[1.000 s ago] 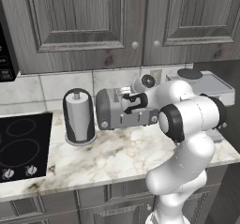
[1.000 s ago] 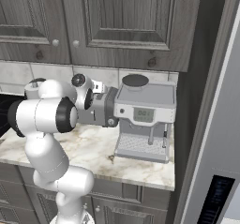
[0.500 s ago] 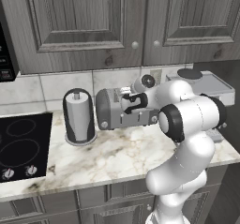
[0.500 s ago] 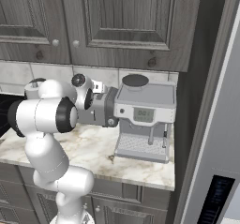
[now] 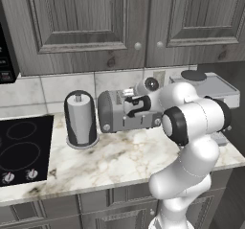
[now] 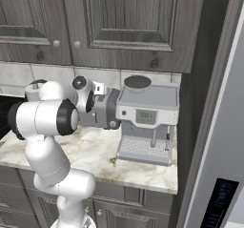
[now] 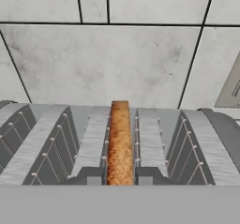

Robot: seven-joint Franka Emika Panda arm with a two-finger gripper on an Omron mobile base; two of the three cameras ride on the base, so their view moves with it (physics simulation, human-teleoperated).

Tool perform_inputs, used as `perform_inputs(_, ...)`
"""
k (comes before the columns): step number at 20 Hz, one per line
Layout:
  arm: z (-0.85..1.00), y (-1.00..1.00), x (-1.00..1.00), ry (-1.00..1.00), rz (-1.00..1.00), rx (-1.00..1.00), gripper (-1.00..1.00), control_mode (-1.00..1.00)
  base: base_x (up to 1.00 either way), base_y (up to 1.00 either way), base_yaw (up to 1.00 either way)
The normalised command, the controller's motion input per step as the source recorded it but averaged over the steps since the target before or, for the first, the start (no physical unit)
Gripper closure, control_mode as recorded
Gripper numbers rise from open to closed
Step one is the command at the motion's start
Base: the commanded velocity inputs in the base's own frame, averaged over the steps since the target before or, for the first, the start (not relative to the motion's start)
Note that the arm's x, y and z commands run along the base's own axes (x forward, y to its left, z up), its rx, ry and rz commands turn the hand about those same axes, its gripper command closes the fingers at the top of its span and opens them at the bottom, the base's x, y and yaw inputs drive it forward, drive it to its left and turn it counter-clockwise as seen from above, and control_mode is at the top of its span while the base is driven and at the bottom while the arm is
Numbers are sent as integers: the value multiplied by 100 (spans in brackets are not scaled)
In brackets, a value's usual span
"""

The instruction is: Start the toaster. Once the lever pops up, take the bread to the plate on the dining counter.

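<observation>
Marble worktop (image 5: 110, 161): one toaster (image 5: 115, 113), one bread (image 7: 120, 143) slice; pincer (image 5: 129, 93) closed on the slice.

Toaster (image 5: 119, 113) brushed grey metal; bread (image 7: 120, 143) rough, grainy; counter (image 5: 110, 158) glossy marble.

Toaster (image 5: 119, 112) grey metallic; bread (image 7: 120, 143) speckled tan-brown edge in its slot. Paper-towel holder (image 5: 80, 119) dark with a grey roll. Worktop (image 5: 110, 158) white marble, beige veining. Cooktop (image 5: 21, 149) black. Cabinets (image 5: 95, 24) grey woodgrain. Coffee machine (image 6: 145, 115) silver.
</observation>
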Motion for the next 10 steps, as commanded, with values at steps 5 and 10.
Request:
perform_inputs(5, 14, 0, -4, -14, 0, 0, 100, -100, 0, 0, 0)
perform_inputs(10, 22, 0, -8, -15, 0, 0, 100, -100, 0, 0, 0)
